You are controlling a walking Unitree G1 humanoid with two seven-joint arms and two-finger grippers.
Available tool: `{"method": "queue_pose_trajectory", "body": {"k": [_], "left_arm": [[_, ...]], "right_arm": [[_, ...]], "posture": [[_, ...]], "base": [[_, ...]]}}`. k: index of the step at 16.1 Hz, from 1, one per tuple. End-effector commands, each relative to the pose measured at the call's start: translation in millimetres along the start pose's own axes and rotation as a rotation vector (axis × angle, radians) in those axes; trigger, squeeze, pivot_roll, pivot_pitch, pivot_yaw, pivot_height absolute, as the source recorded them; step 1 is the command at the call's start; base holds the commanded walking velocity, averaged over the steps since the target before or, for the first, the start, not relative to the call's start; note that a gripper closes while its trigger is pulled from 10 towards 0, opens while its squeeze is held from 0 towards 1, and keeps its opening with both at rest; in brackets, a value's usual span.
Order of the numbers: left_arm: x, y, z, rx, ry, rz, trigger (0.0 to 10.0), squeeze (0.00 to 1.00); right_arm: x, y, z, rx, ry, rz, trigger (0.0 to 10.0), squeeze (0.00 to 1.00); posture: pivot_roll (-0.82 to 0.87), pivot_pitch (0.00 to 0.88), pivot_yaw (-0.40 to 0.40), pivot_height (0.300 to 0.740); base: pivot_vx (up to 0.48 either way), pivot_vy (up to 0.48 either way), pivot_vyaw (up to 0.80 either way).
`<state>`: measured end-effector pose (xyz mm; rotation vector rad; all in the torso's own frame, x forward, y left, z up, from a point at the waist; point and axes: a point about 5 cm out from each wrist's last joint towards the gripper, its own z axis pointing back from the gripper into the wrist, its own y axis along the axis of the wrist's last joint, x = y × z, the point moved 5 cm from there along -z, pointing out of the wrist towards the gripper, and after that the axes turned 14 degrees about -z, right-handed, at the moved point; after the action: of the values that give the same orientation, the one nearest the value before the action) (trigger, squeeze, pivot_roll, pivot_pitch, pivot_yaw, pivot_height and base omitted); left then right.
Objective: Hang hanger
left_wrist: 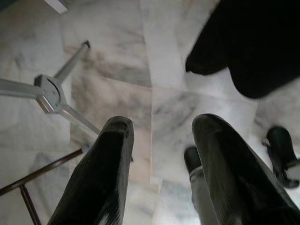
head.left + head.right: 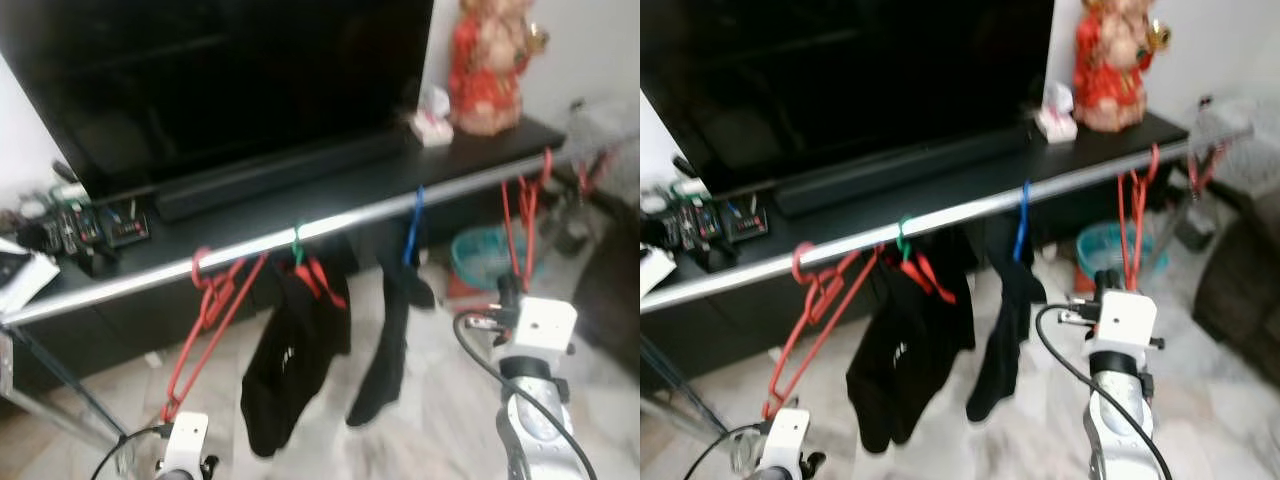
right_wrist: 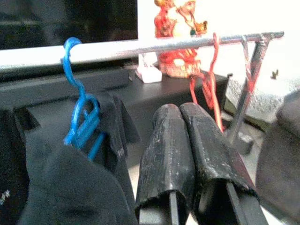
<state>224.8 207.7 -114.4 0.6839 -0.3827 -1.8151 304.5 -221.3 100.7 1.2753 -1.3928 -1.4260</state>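
A silver rail (image 2: 330, 225) slants across in front of the TV stand. On it hang a bunch of red hangers (image 2: 212, 300) at the left, a green-hooked hanger (image 2: 297, 246) with a black garment (image 2: 290, 360), a blue hanger (image 2: 412, 225) with black trousers, and a red hanger (image 2: 525, 215) near the right end. My right gripper (image 3: 180, 112) is raised just below that right red hanger (image 3: 211, 79); its fingers are pressed shut, and the wire runs close beside one finger. My left gripper (image 1: 161, 124) hangs low and open, pointing at the floor.
Behind the rail stands a black TV stand (image 2: 500, 145) with a large TV (image 2: 230, 70), a soundbar, a red and gold statue (image 2: 487, 65) and small electronics (image 2: 90, 225). A teal basket (image 2: 485, 255) sits on the marble floor. The rack's legs (image 1: 51, 91) stand at the left.
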Motion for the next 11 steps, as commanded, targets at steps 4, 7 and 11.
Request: {"method": "queue_pose_trajectory", "body": {"k": [4,7,11], "left_arm": [[-10.4,-11.7,2.3,-0.034,0.019,-0.017,10.0,0.00],[-10.0,-12.0,2.2,-0.037,0.018,-0.014,10.0,0.00],[-10.2,-11.5,2.1,-0.036,0.019,-0.014,10.0,0.00]], "right_arm": [[-11.4,1.1,-0.4,-0.001,0.027,-0.024,10.0,0.00],[-15.8,-3.8,1.1,-0.028,0.055,-0.032,10.0,0.00],[-21.2,-5.2,-2.9,-0.058,0.091,-0.050,10.0,0.00]], "posture": [[-0.21,0.000,0.052,0.740],[-0.21,0.000,0.050,0.740],[-0.21,0.000,0.051,0.740]], "base": [[0.270,0.000,0.00],[0.000,0.000,0.00],[0.000,0.000,0.00]]}}
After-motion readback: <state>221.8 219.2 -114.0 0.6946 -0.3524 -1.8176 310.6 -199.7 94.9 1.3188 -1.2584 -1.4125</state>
